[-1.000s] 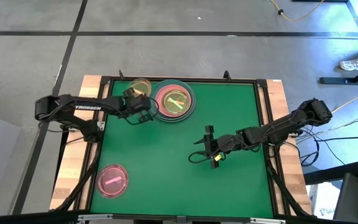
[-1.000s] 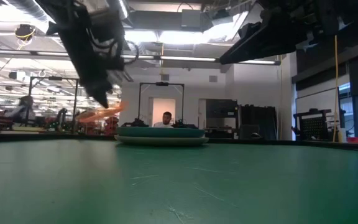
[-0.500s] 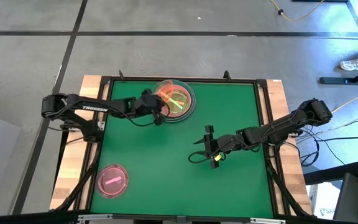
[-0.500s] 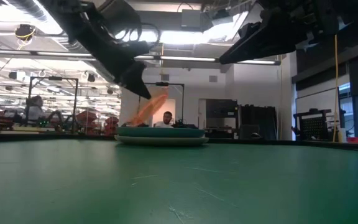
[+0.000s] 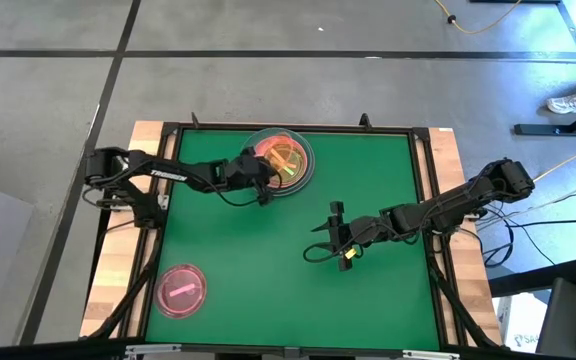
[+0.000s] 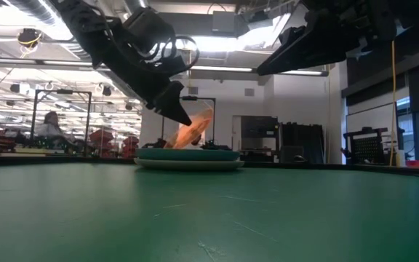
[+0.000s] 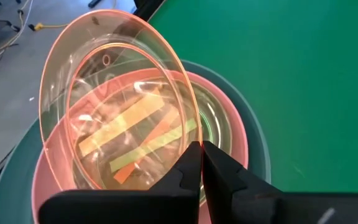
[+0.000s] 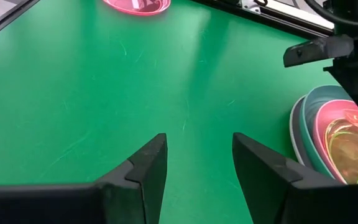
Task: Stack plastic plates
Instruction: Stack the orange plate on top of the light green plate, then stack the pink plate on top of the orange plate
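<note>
A stack of large plates (image 5: 311, 165) stands near the table's far edge: a grey-white one at the bottom, then teal (image 7: 253, 155), then pink (image 7: 232, 146), with a smaller greenish plate inside. My left gripper (image 7: 201, 144) is shut on a small translucent orange plate (image 5: 286, 158) that tilts steeply over the stack (image 6: 188, 156). A small pink plate (image 5: 180, 290) lies flat near the table's near left corner. My right gripper (image 8: 197, 155) hangs open above the middle of the table (image 5: 340, 240), touching nothing. My left gripper pinches the orange plate's rim (image 7: 193, 127) between its two fingers, one on the inside and one on the outside of the wall. The fingers come from the table's left, slanting down. The plate (image 6: 193, 131) stands steeply tilted, its low edge down in the stack's pink plate.
Open green mat lies between the stack and the small pink plate (image 8: 137, 5), and along the near and right sides. A black frame rail (image 5: 288, 128) borders the table just behind the stack. The room beyond shows a person far off (image 6: 196, 138).
My left gripper has carried the orange plate from the stack's left side toward the right, over the stack. The plate went from nearly level to steeply tilted, and its low edge has come down into the stack. The right arm has kept still.
</note>
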{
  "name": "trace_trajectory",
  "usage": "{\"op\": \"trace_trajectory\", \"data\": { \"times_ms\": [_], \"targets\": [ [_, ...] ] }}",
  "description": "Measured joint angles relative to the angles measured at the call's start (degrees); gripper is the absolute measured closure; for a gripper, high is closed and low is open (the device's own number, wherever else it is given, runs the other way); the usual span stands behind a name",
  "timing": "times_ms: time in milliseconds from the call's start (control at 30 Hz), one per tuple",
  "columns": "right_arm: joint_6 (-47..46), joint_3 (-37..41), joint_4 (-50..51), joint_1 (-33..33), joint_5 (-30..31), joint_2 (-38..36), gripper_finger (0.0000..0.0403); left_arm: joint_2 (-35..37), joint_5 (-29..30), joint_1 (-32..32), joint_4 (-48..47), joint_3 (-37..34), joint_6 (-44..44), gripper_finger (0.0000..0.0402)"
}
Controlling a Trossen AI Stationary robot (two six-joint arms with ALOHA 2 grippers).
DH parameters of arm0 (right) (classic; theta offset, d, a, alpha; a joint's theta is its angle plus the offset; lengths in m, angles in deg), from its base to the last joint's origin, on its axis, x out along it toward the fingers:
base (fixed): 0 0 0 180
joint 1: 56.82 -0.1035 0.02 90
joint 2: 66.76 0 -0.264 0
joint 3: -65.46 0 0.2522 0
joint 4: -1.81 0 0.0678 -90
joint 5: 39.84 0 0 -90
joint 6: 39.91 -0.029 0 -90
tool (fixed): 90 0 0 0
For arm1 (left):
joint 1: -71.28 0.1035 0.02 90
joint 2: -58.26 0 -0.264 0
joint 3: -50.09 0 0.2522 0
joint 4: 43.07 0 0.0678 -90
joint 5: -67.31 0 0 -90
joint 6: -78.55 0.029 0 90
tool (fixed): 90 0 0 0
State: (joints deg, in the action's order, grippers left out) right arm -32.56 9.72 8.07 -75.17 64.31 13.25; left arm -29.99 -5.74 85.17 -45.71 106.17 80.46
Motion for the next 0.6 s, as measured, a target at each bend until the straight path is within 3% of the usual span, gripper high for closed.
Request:
{"op": "trace_trajectory", "data": {
  "times_ms": [233, 467, 600],
  "targets": [
    [0.0, 0.0, 0.0, 0.0, -0.02, 0.0, 0.0231, -0.3, -1.52, 0.0, 0.16, 0.0, 0.08, 0.0387],
    [-0.01, -0.02, -0.01, 0.0, -0.02, 0.0, 0.0231, 0.24, -1.73, -0.35, -0.98, 0.0, -0.04, 0.0302],
    [0.0, 0.0, 0.02, 0.0, -0.02, 0.0, 0.0231, 4.11, -1.88, -2.29, -7.45, 0.93, -1.61, 0.0265]
  ]
}}
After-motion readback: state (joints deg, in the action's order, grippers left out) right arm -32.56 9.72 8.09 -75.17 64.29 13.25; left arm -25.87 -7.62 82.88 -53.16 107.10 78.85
